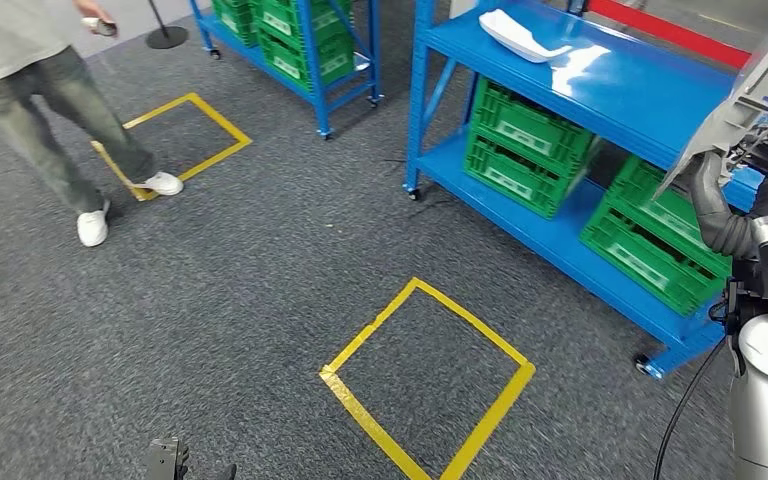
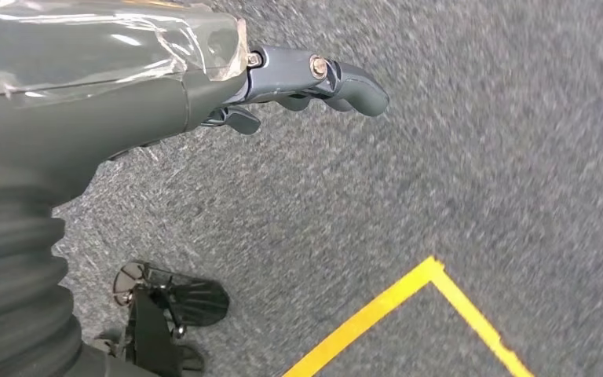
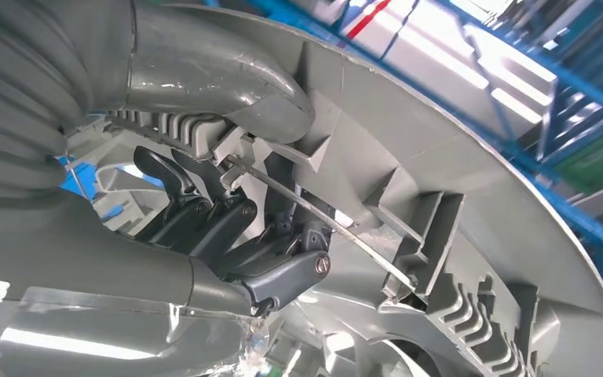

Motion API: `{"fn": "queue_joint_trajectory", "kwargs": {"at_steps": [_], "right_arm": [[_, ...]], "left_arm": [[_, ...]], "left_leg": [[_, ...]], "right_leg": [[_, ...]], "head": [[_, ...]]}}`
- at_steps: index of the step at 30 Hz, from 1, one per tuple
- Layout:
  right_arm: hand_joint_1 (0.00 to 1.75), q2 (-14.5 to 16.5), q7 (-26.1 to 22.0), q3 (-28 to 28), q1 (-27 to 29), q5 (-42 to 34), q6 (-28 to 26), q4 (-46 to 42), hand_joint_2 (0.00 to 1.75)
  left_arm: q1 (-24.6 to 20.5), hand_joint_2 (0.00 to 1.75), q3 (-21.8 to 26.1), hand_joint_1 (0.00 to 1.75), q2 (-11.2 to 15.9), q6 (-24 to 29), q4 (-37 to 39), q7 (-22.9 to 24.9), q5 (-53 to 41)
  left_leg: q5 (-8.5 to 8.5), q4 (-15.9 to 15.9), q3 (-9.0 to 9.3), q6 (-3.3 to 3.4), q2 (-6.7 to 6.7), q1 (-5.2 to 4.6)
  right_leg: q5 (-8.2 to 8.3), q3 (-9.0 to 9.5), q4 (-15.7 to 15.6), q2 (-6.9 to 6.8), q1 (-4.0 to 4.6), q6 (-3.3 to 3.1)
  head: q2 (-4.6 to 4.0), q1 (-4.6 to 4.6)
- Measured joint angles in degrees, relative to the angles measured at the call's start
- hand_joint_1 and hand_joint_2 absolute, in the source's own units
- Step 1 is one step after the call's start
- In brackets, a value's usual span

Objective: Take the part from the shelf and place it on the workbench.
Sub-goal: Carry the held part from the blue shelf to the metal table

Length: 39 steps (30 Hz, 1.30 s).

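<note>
A large grey moulded part (image 1: pixel 750 95) with ribs on its inner side is held up at the far right, in front of the blue shelf (image 1: pixel 610 85). My right hand (image 1: pixel 765 150) grips it from below. In the right wrist view the thumb and dark fingers (image 3: pixel 204 212) of my right hand (image 3: pixel 228 220) clamp the ribbed edge of the part (image 3: pixel 455 204). A second, white part (image 1: pixel 525 37) lies on the shelf's top level. My left hand (image 2: pixel 306 78) hangs over the grey carpet, fingers loosely extended, holding nothing.
Green crates (image 1: pixel 525 145) (image 1: pixel 655 235) fill the shelf's lower level. A yellow tape square (image 1: pixel 430 380) marks the carpet ahead, another (image 1: pixel 175 140) lies further back. A person (image 1: pixel 50 90) stands at the far left. A second blue shelf (image 1: pixel 305 40) stands behind.
</note>
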Motion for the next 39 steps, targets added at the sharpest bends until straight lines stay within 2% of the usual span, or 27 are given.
{"fn": "queue_joint_trajectory", "kwargs": {"at_steps": [1, 2, 4, 5, 7, 9, 11, 12, 13, 14, 16, 18, 20, 21, 23, 24, 25, 26, 27, 28, 29, 31, 33, 35, 36, 37, 39], "right_arm": [[1.66, -0.1, 0.03, 0.0, 0.01, 0.0, -0.01, 0.01, 1.75], [1.66, -0.16, 0.04, 0.02, 0.03, 0.01, 0.0, 0.02, 1.75], [1.66, -0.2, 0.06, 0.16, 0.06, 0.01, 0.02, 0.03, 1.75], [1.66, -0.18, 0.07, 0.25, 0.01, 0.01, 0.04, 0.02, 1.75], [1.66, -0.19, 0.13, 0.37, -0.08, -0.02, 0.06, -0.04, 1.75], [1.66, -0.33, 0.2, 0.36, -0.12, -0.03, 0.06, -0.12, 1.75], [1.66, -0.44, 0.23, 0.36, -0.14, -0.02, 0.06, -0.21, 1.75], [1.66, -0.45, 0.23, 0.37, -0.14, -0.01, 0.06, -0.28, 1.75], [1.66, -0.48, 0.24, 0.37, -0.13, -0.01, 0.06, -0.38, 1.75], [1.66, -0.52, 0.25, 0.37, -0.14, -0.01, 0.06, -0.5, 1.75], [1.66, -0.63, 0.32, 0.33, -0.14, -0.01, 0.09, -0.76, 1.75], [1.66, -0.71, 0.41, 0.27, -0.1, -0.01, 0.17, -0.96, 1.75], [1.66, -0.72, 0.47, 0.29, 0.03, -0.01, 0.3, -1.1, 1.75], [1.66, -0.74, 0.51, 0.32, 0.12, 0.0, 0.37, -1.16, 1.75], [1.66, -0.88, 0.61, 0.28, 0.28, -0.01, 0.54, -1.32, 1.75], [1.66, -0.99, 0.67, 0.2, 0.38, 0.02, 0.58, -1.36, 1.75], [1.66, -1.07, 0.72, 0.12, 0.49, 0.08, 0.62, -1.39, 1.75], [1.66, -1.11, 0.75, 0.06, 0.65, 0.16, 0.63, -1.41, 1.75], [1.66, -1.14, 0.79, 0.03, 0.79, 0.26, 0.66, -1.46, 1.75], [1.66, -1.13, 0.84, 0.02, 0.91, 0.36, 0.7, -1.56, 1.75], [1.66, -1.13, 0.91, 0.01, 0.98, 0.44, 0.75, -1.68, 1.75], [1.66, -1.1, 1.1, 0.0, 0.97, 0.58, 0.9, -1.86, 1.75], [1.66, -1.08, 1.23, -0.02, 0.9, 0.7, 1.11, -1.98, 1.75], [1.66, -0.97, 1.29, 0.08, 0.82, 0.78, 1.37, -2.05, 1.75], [1.66, -0.87, 1.31, 0.16, 0.74, 0.8, 1.49, -2.06, 1.75], [1.66, -0.79, 1.32, 0.23, 0.67, 0.79, 1.6, -2.09, 1.75], [1.66, -0.75, 1.34, 0.26, 0.51, 0.83, 1.76, -2.17, 1.75]], "left_arm": [[0.08, 1.75, 0.21, 0.0, 0.0, -0.02, -0.04, -0.12, -0.21], [0.25, 1.75, 0.44, 0.0, 0.03, -0.04, -0.1, -0.21, -0.4], [0.8, 1.75, 0.87, 0.0, 0.1, -0.09, -0.19, -0.37, -0.72], [1.14, 1.75, 1.01, 0.0, 0.15, -0.16, -0.23, -0.44, -0.93], [1.51, 1.75, 1.21, 0.0, 0.22, -0.33, -0.44, -0.66, -1.35], [1.51, 1.75, 1.48, 0.0, 0.26, -0.48, -0.74, -0.79, -1.75], [1.54, 1.75, 1.73, 0.0, 0.22, -0.65, -0.89, -0.81, -2.22], [1.6, 1.75, 1.81, 0.0, 0.19, -0.75, -0.96, -0.81, -2.42], [1.63, 1.75, 1.88, 0.0, 0.16, -0.83, -1.04, -0.81, -2.61], [1.64, 1.75, 1.94, 0.0, 0.18, -0.88, -1.16, -0.82, -2.74], [1.54, 1.75, 2.04, 0.0, 0.31, -0.9, -1.49, -0.84, -3.0], [1.47, 1.75, 2.23, 0.0, 0.46, -0.91, -1.72, -0.86, -3.25], [1.62, 1.75, 2.46, 0.0, 0.65, -0.91, -1.8, -0.88, -3.35], [1.76, 1.75, 2.55, 0.0, 0.7, -0.91, -1.87, -0.9, -3.37], [1.8, 1.75, 2.6, 0.0, 0.68, -0.91, -2.02, -0.96, -3.47], [1.73, 1.75, 2.62, 0.0, 0.61, -0.93, -2.11, -0.98, -3.55], [1.64, 1.75, 2.65, 0.0, 0.55, -0.97, -2.19, -1.0, -3.66], [1.62, 1.75, 2.68, 0.0, 0.49, -1.02, -2.26, -1.0, -3.78], [1.69, 1.75, 2.74, 0.0, 0.42, -1.09, -2.31, -0.98, -3.97], [1.78, 1.75, 2.81, 0.0, 0.34, -1.22, -2.33, -0.95, -4.18], [1.86, 1.75, 2.9, 0.0, 0.27, -1.35, -2.34, -0.9, -4.42], [1.93, 1.75, 3.2, 0.0, 0.2, -1.62, -2.37, -0.76, -4.81], [2.04, 1.75, 3.54, 0.0, 0.27, -1.72, -2.44, -0.64, -5.03], [2.4, 1.75, 3.85, 0.0, 0.34, -1.74, -2.5, -0.58, -5.16], [2.63, 1.75, 3.98, 0.0, 0.35, -1.75, -2.51, -0.57, -5.25], [2.79, 1.75, 4.09, 0.0, 0.36, -1.76, -2.52, -0.56, -5.35], [2.73, 1.75, 4.3, 0.0, 0.38, -1.92, -2.53, -0.56, -5.66]], "left_leg": [[-0.15, 0.6, -0.52, -0.28, -0.77, -0.04], [-0.2, 0.98, -1.02, -0.52, -1.32, -0.07], [-0.11, 1.25, -1.63, -0.84, -2.23, 0.03], [-0.27, 1.45, -1.88, -1.06, -1.88, 0.06], [-1.85, 4.22, -3.32, -1.81, 1.12, 0.16], [-4.85, 11.08, -6.72, -2.64, 4.91, 0.61], [-6.57, 17.2, -10.03, -3.04, 6.12, 1.24], [-6.12, 17.55, -10.38, -3.09, 6.26, 1.42], [-4.77, 15.62, -9.54, -3.01, 6.46, 1.52], [-2.91, 11.83, -7.61, -2.78, 7.01, 1.47], [-0.45, 4.12, -3.6, -2.14, 9.38, 0.88], [-0.19, 1.18, -2.19, -1.6, 10.62, 0.15], [0.04, 0.56, -1.83, -1.06, 9.42, -0.15], [0.37, -0.2, -1.31, -0.75, 8.59, -0.08], [1.12, -1.7, -0.03, 0.02, 6.98, 0.23], [1.28, -2.04, 0.13, 0.26, 6.1, 0.31], [1.32, -2.07, 0.2, 0.42, 5.22, 0.3], [1.28, -2.02, 0.19, 0.43, 4.22, 0.26], [1.24, -1.93, 0.18, 0.42, 3.26, 0.25], [1.18, -1.79, 0.18, 0.35, 2.26, 0.28], [1.06, -1.54, 0.17, 0.2, 1.26, 0.36], [0.56, -0.52, -0.19, -0.42, -0.68, 0.45], [0.03, 0.69, -0.98, -1.04, -2.13, 0.38], [-0.11, 1.17, -1.61, -1.29, -3.11, 0.44], [-0.22, 1.32, -1.84, -1.43, -2.87, 0.49], [-0.64, 2.02, -2.24, -1.69, -1.59, 0.49], [-2.86, 6.57, -4.53, -2.35, 2.8, 0.6]], "right_leg": [[0.69, 0.92, -2.08, 0.6, -0.07, -0.12], [0.76, 1.12, -2.65, 0.85, 0.01, -0.44], [0.88, 0.96, -2.48, -0.11, 0.17, -1.02], [0.94, 1.03, -2.54, -0.6, 0.14, -1.17], [0.92, 1.35, -2.68, -1.67, -0.01, -1.68], [0.72, 1.6, -2.72, -2.77, 0.2, -2.14], [0.53, 1.73, -2.71, -3.99, 0.35, -2.34], [0.44, 1.81, -2.71, -4.57, 0.37, -2.36], [0.31, 1.93, -2.72, -5.19, 0.4, -2.34], [0.17, 2.1, -2.74, -5.8, 0.42, -2.3], [-0.09, 2.5, -2.95, -7.01, 0.6, -2.13], [-0.18, 2.8, -3.37, -8.22, 0.69, -1.74], [-0.24, 3.1, -3.93, -9.43, 0.68, -1.11], [-0.49, 3.2, -3.85, -8.95, 0.58, -0.91], [-2.06, 2.0, -0.99, -5.7, 0.49, -1.19], [-3.38, 0.42, 2.24, -3.61, 0.44, -1.57], [-4.76, -1.72, 6.11, -2.41, 0.55, -1.88], [-5.75, -3.88, 9.65, -1.9, 0.67, -1.96], [-6.01, -5.37, 11.68, -1.77, 0.74, -1.82], [-5.28, -5.8, 11.5, -1.76, 0.74, -1.45], [-3.72, -5.07, 9.09, -1.65, 0.64, -0.92], [0.1, -1.89, 1.4, 0.07, 0.21, 0.03], [1.88, -0.16, -2.4, 1.49, 0.05, -0.39], [1.97, -0.14, -2.32, 0.73, 0.22, -1.4], [1.97, -0.06, -2.33, 0.19, 0.27, -1.63], [1.94, 0.09, -2.36, -0.4, 0.3, -1.94], [1.77, 0.4, -2.42, -1.51, 0.55, -2.47]], "head": [[0.0, -0.02], [0.0, -0.02], [0.0, -0.06], [0.0, -0.04], [0.0, -0.33], [0.0, -0.62], [0.0, -0.64], [0.0, -0.64], [0.0, -0.65], [0.0, -0.66], [0.0, -0.61], [0.0, -0.6], [0.0, -0.63], [0.0, -0.56], [0.0, -0.35], [0.0, -0.15], [0.0, -0.03], [0.0, 0.1], [0.0, 0.14], [0.0, 0.12], [0.0, 0.15], [0.0, 0.2], [0.0, 0.2], [0.0, 0.16], [0.0, 0.18], [0.0, 0.04], [0.0, -0.24]]}}
